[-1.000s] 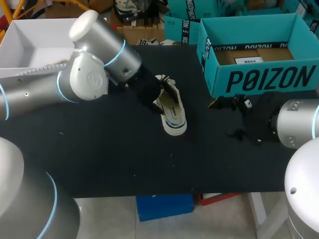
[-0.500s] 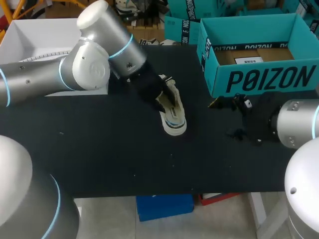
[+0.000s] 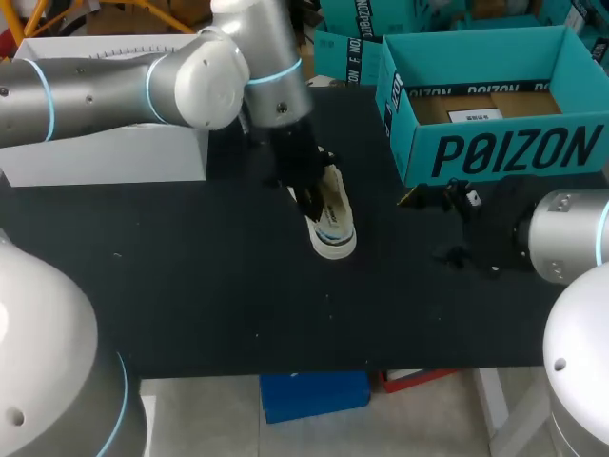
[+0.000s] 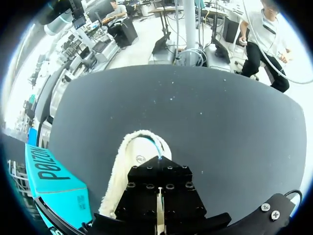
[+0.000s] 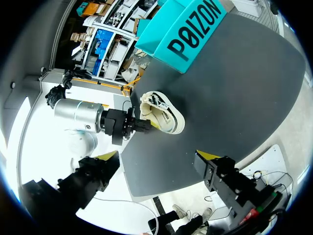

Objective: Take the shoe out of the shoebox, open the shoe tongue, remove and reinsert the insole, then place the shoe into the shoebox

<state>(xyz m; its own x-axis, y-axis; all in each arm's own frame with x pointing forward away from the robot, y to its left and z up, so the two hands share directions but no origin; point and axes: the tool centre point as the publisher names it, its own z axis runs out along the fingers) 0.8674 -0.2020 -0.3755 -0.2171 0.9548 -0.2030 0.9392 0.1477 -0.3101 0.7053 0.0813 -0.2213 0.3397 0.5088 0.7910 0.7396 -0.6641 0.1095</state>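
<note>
Here, left gripper (image 3: 309,197) at opening of shoe (image 3: 332,228), probably to pry it wide; grip: cannot tell. Right gripper (image 5: 156,156) released, idle, well apart from shoe.

We note a white box (image 3: 105,157) | far left corner of the black table (image 3: 238,305) | plain wall facing us

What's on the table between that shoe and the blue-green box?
Nothing. In the head view, only bare black table separates the shoe from the box.
</note>
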